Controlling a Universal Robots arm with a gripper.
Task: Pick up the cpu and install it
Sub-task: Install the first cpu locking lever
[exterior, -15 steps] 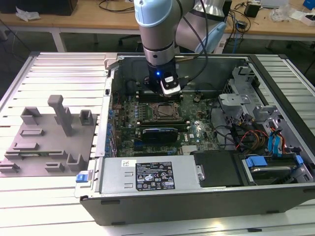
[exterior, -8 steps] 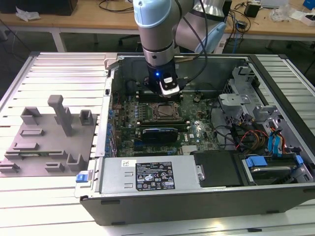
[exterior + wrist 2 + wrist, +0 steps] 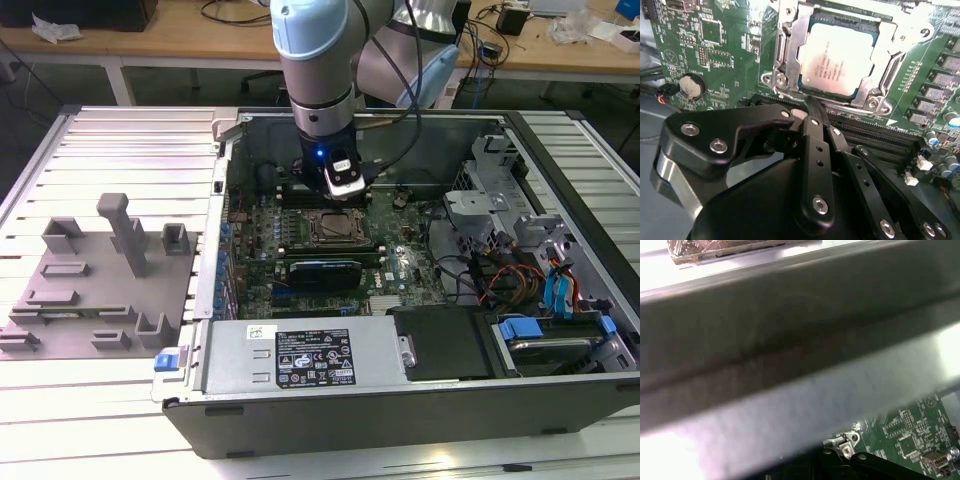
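The cpu (image 3: 837,62), a pale silver square chip, lies flat inside the silver socket frame (image 3: 790,50) on the green motherboard in the second wrist view. The socket's metal bracket is closed around it. My gripper (image 3: 812,106) hangs just off the socket's edge beside the chip, its black fingers (image 3: 815,150) drawn together with nothing between them. In the exterior view the gripper (image 3: 345,192) sits low inside the open computer case, right behind the socket (image 3: 336,229).
A grey fixture (image 3: 90,290) with upright pegs lies on the slatted table at the exterior view's left. The case holds a power supply (image 3: 300,355), drive cages (image 3: 500,215) and cables. Memory slots (image 3: 880,135) run beside the socket. A case wall (image 3: 790,340) stands close.
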